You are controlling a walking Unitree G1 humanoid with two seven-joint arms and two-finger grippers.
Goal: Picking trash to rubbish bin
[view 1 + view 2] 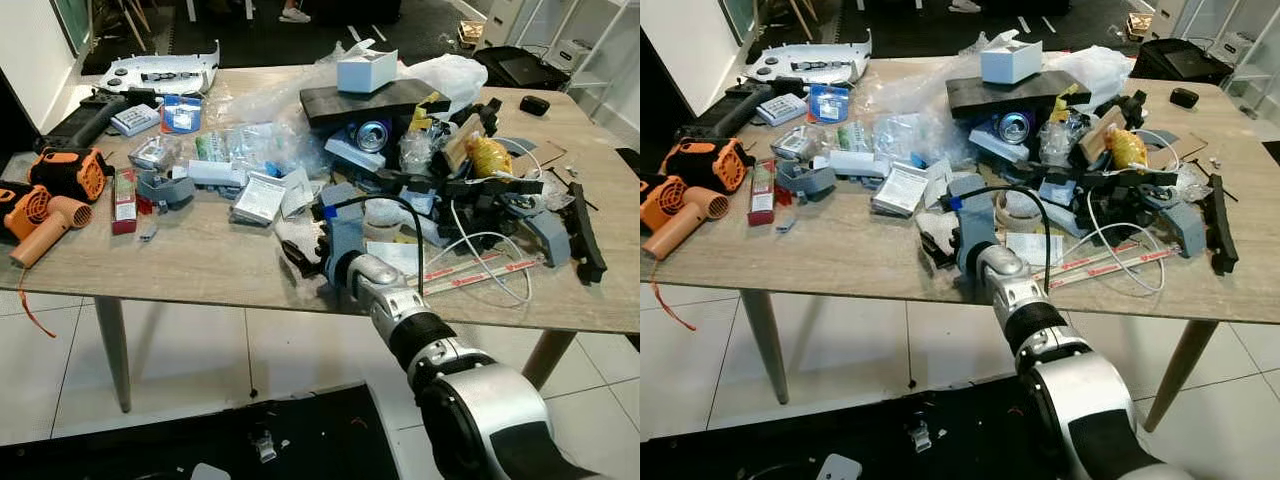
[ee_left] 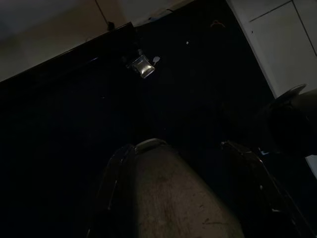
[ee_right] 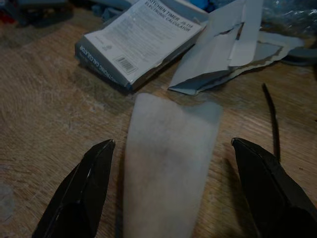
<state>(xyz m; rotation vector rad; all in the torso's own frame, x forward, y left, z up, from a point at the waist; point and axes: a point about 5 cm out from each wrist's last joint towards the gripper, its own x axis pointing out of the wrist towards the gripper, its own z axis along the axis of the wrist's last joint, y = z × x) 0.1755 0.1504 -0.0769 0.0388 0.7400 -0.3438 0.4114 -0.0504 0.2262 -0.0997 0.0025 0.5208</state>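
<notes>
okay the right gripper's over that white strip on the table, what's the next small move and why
Probably close the fingers on the white strip. In the right wrist view the right gripper is open, one black finger on each side of the strip, which lies flat on the wooden table, not yet gripped. If the tips sit above it, ease down slightly first.

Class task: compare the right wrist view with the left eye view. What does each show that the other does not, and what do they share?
The right wrist view alone shows the right pincer open, its black fingertips on either side of a white strip, and the print on the grey box.

The left eye view alone shows the orange tool, the drink can, the white box and the tiled floor.

Both show the wooden table and that grey box.
</notes>
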